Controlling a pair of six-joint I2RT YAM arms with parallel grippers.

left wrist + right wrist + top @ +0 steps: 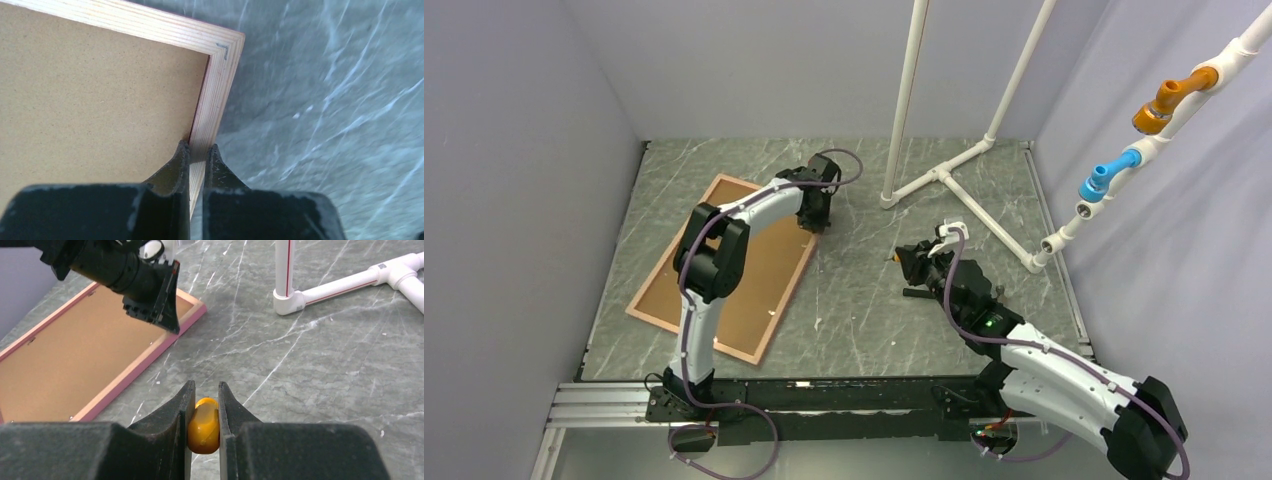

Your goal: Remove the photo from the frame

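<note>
Nearest me, the right arm (1064, 385) reaches from its base at the near right out over the middle of the grey marbled table (864, 320). The right gripper (205, 389) has its jaws drawn almost together, clamped on a small orange rounded piece (203, 425) that fills the narrow gap between the fingers. I can't make out the rest of that piece from here.

To the left, the frame (135, 375) lies flat on the table, set diagonally, with its back facing up. The brown backing board (769, 280) fills the pink border. I can't see the photo in any view; only the board shows.

The left arm (714, 255) rises from the near left and arches over the frame to its far right corner. There the left gripper (199, 150) points down at the border just near of that corner. On my left wrist feed the two black fingers (181, 162) are over the pale rail. The jaws are shut, with nothing pinched between them.

Further back, a white pipe stand (944, 175) rests on the far right of the table, well apart from the frame. A slanted white pipe with a blue fitting (1109, 175) and an orange fitting (1169, 95) runs along the right wall.
</note>
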